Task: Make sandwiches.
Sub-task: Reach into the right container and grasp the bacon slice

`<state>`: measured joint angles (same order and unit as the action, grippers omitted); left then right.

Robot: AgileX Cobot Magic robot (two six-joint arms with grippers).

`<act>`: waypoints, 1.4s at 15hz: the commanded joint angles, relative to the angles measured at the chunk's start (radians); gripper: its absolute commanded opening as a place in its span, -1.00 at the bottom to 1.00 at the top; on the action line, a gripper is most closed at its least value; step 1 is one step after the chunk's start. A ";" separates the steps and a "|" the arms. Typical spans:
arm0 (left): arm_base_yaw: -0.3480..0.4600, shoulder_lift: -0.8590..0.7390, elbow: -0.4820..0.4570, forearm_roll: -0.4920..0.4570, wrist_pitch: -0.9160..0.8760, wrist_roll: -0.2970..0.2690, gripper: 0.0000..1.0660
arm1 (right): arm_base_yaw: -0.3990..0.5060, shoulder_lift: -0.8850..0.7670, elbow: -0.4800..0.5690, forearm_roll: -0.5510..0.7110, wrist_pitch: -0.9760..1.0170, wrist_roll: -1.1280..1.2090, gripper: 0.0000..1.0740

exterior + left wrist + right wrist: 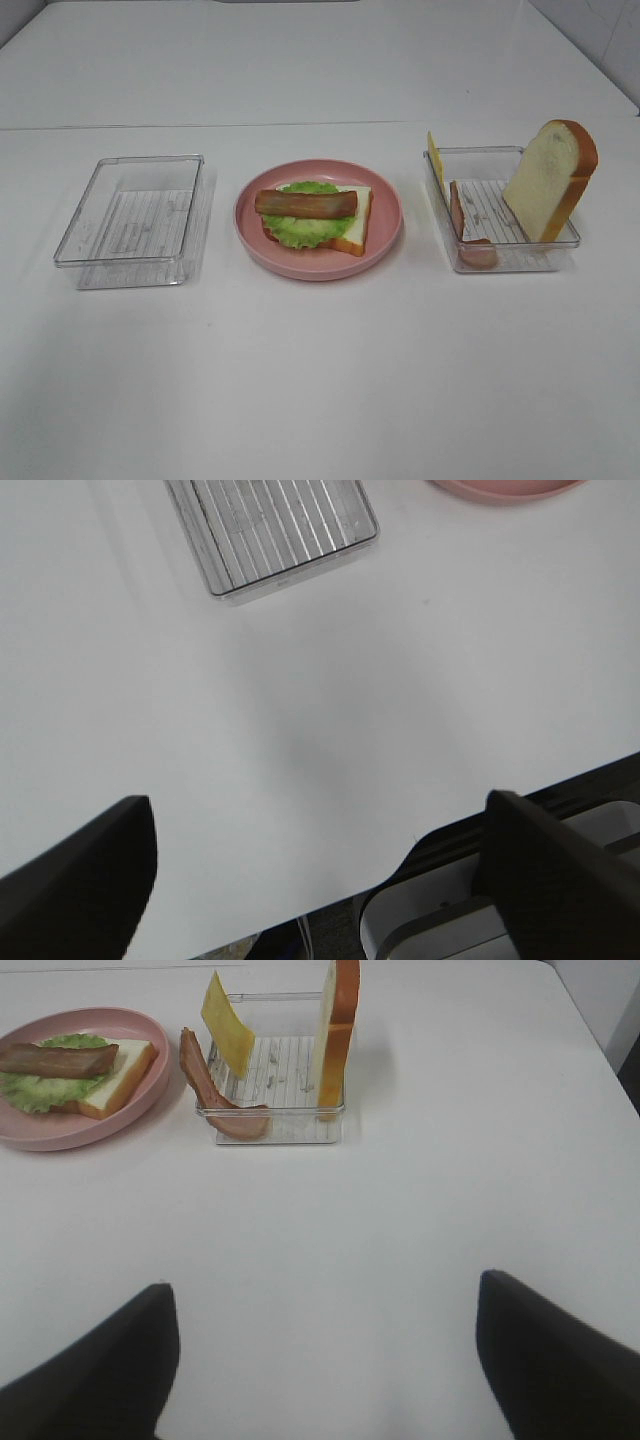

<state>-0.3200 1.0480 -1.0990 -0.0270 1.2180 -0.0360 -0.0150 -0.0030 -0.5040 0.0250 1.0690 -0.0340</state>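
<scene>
On the pink plate [385,235] lies a white bread slice [353,228] with a green lettuce leaf [305,229] and one brown meat strip [305,204] on top; the stack also shows in the right wrist view [75,1070]. In the clear right tray [510,258] a second bread slice [550,178] stands on edge, a yellow cheese square [434,160] leans on the left wall, and another meat strip [462,225] lies along it. My left gripper [320,880] is open and empty over bare table near its front edge. My right gripper [325,1360] is open and empty, well short of the right tray [280,1125].
An empty clear tray [135,220] stands left of the plate and shows in the left wrist view [270,530]. The table's front edge [420,845] runs just under the left gripper, with grey equipment below it. White table surface lies in front of the plate and trays.
</scene>
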 commanded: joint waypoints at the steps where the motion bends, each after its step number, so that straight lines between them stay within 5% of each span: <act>1: -0.004 -0.181 0.114 0.009 0.006 0.004 0.57 | -0.006 -0.014 0.003 0.000 -0.011 -0.006 0.45; 3: -0.004 -0.460 0.285 0.016 -0.090 0.004 0.57 | -0.006 -0.014 0.003 -0.001 -0.012 -0.006 0.45; 9: -0.004 -0.912 0.513 0.072 -0.089 0.003 0.57 | -0.006 0.111 -0.026 -0.005 -0.169 -0.006 0.36; 10: -0.004 -1.026 0.568 0.078 -0.095 0.000 0.57 | -0.006 0.263 -0.026 -0.007 -0.287 -0.010 0.34; 12: -0.004 -1.079 0.566 0.086 -0.107 0.001 0.57 | -0.006 0.426 -0.050 0.000 -0.343 -0.010 0.31; 17: -0.004 -1.073 0.602 0.095 -0.174 0.001 0.57 | -0.006 0.949 -0.294 0.010 -0.291 -0.067 0.29; 18: -0.004 -1.073 0.602 0.095 -0.174 0.001 0.57 | -0.006 1.162 -0.425 0.070 -0.228 -0.108 0.29; 21: -0.004 -1.073 0.602 0.089 -0.174 0.001 0.57 | -0.005 1.383 -0.562 0.194 -0.161 -0.188 0.29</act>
<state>-0.3200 -0.0050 -0.4990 0.0700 1.0570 -0.0360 -0.0160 1.3620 -1.0530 0.1930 0.8930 -0.2000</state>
